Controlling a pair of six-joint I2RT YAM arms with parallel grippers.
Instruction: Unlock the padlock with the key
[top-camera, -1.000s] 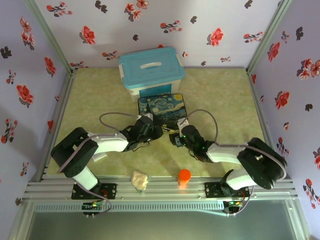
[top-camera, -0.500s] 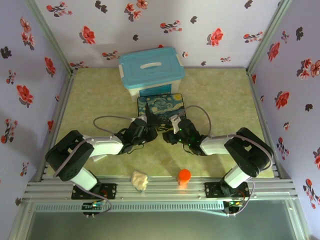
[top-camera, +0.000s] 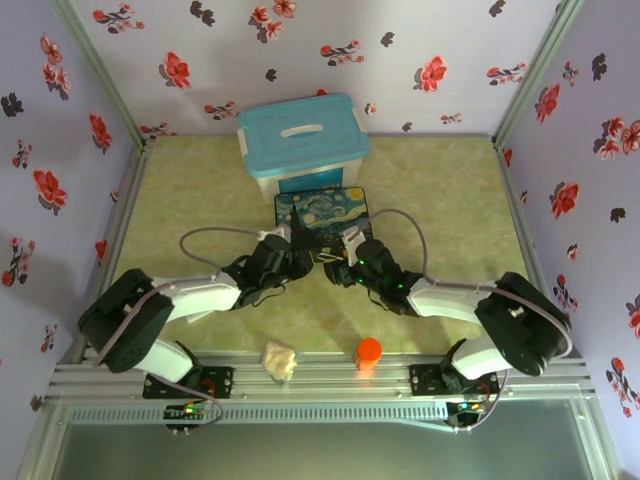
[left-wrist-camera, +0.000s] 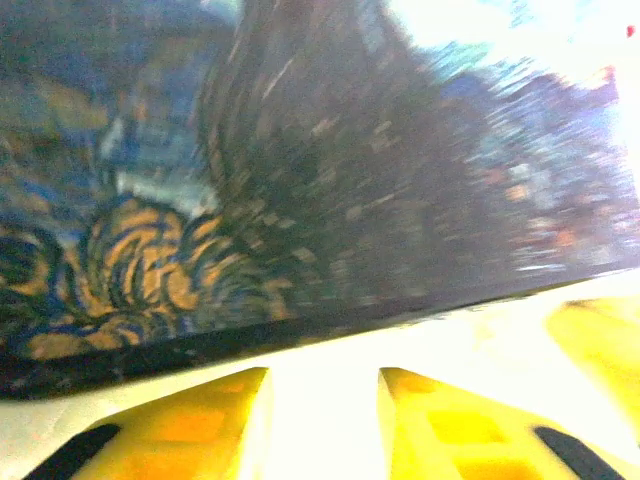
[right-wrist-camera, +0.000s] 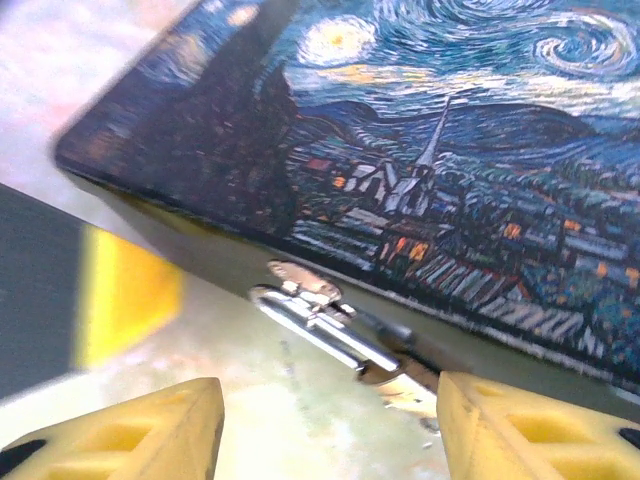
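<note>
Both arms meet at the near edge of the painted tin (top-camera: 322, 215) because the padlock (right-wrist-camera: 338, 332) hangs there from its front latch, resting low by the table. My right gripper (right-wrist-camera: 325, 400) stands wide and released, straddling the padlock, I judge to line up. My left gripper (left-wrist-camera: 322, 385) is narrowly parted with nothing visible between its fingers. I cannot make out the key.

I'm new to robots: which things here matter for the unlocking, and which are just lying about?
For the job: padlock on the painted tin; the key is too small to make out.
Lying about: teal-lidded box, orange cylinder, crumpled wad.
</note>
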